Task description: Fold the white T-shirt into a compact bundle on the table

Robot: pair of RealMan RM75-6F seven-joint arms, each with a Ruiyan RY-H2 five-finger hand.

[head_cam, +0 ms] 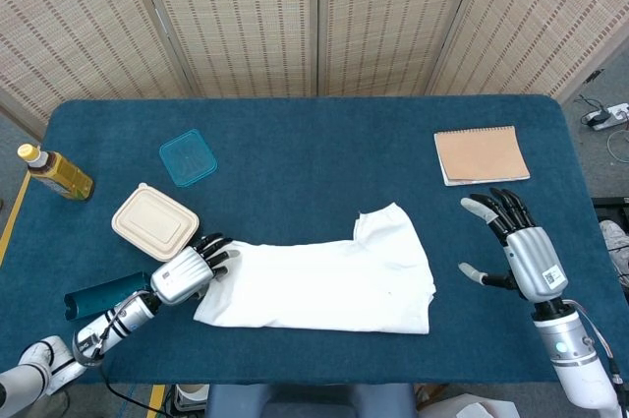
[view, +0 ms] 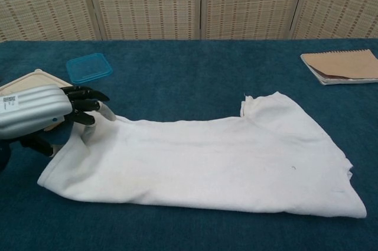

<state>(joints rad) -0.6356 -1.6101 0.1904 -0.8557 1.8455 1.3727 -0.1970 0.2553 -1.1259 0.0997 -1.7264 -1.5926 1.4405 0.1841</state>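
Note:
The white T-shirt (head_cam: 324,285) lies folded into a long band across the near middle of the blue table (head_cam: 314,157); in the chest view the T-shirt (view: 207,159) fills the foreground. My left hand (head_cam: 187,272) grips the shirt's left end and holds that corner a little off the cloth; the chest view shows the left hand (view: 38,112) with fabric pinched between thumb and fingers. My right hand (head_cam: 516,246) hovers to the right of the shirt, fingers spread, holding nothing. It is outside the chest view.
A beige lidded box (head_cam: 154,221) and a clear blue lid (head_cam: 188,157) sit left of the shirt. A teal cylinder (head_cam: 103,295) lies by my left forearm, a bottle (head_cam: 54,172) stands at the far left edge, and a brown notebook (head_cam: 482,154) lies back right.

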